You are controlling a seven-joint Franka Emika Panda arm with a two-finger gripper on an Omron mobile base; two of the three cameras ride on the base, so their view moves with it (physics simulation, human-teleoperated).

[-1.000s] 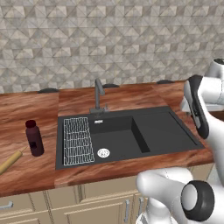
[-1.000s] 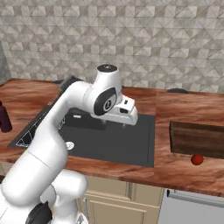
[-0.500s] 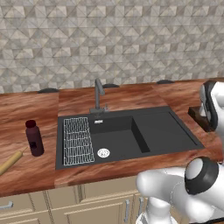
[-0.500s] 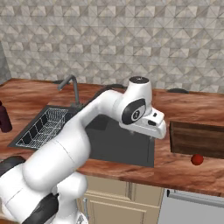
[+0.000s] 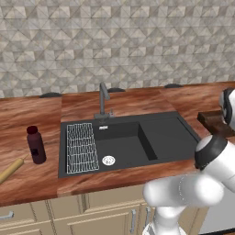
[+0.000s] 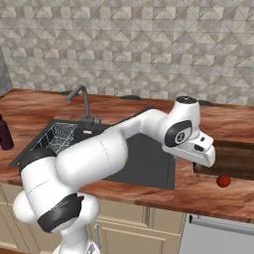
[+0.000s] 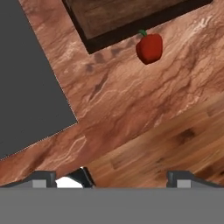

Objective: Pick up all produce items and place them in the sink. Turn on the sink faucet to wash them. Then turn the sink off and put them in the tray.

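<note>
The one produce item I see is a small glossy red fruit (image 6: 223,181) with a green stem (image 7: 149,47). It lies on the wood counter just in front of the dark brown tray (image 6: 237,159), close to the tray's rim (image 7: 127,19). My gripper (image 7: 113,179) hangs open over the counter between the sink's right edge (image 7: 30,92) and the fruit, with nothing between its fingertips (image 7: 44,177). In the right base view the hand (image 6: 201,151) is left of the fruit and above it. The black sink (image 5: 156,137) holds a white wire rack (image 5: 82,147) and a silver drain (image 5: 108,160). The sink faucet (image 5: 104,97) stands behind the sink.
A dark maroon bottle (image 5: 36,144) and a tan rolling pin (image 5: 10,170) sit on the counter left of the sink. A tiled wall backs the counter. In the hand view the counter's front edge runs close below the fruit, with wood floor beyond it.
The arm has swung right, from above the sink basin to over the counter by the tray's front left corner. The jaws stayed open. The fruit has not moved.
</note>
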